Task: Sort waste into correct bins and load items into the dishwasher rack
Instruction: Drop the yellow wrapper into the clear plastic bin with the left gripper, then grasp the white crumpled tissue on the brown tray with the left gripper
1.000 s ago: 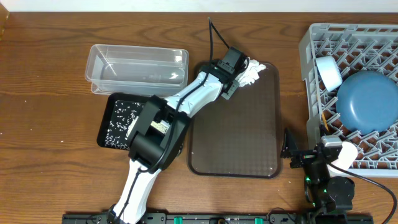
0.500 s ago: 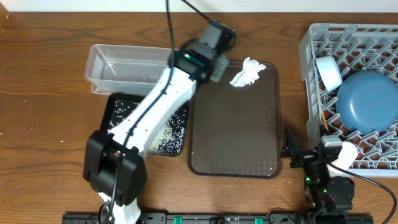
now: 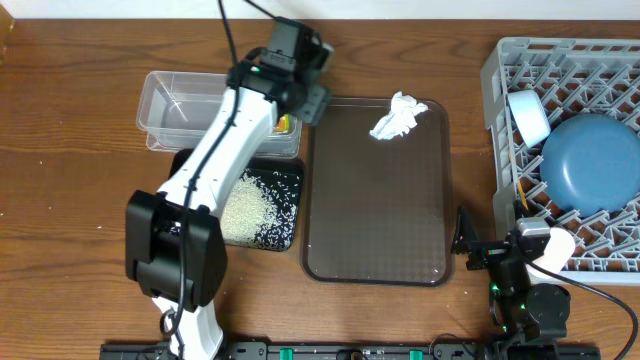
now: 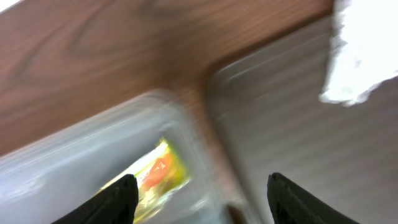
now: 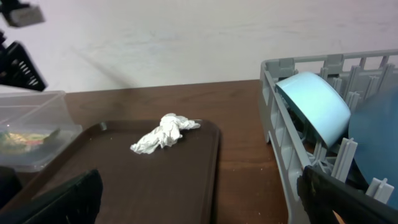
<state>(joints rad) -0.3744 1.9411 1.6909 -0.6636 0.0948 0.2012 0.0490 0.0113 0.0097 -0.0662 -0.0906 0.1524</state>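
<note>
Yellow-green wrapper (image 4: 155, 171) lies in the clear tub (image 3: 190, 108) just beneath the left end effector (image 4: 204, 194), whose fingers (image 4: 118, 199) stand wide apart, holding nothing. Raise it clear of the tub wall before you swing right toward the crumpled tissue (image 3: 398, 116) on the brown tray (image 3: 375, 210).

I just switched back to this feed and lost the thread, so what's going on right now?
The left gripper hovers open and empty over the right end of the clear tub, where the snack wrapper lies. The rice sits piled on the black tray. The crumpled tissue is on the brown tray, not yet binned. The dishwasher rack holds the blue bowl and a small pale bowl. The right gripper is open, raised beside the rack.
</note>
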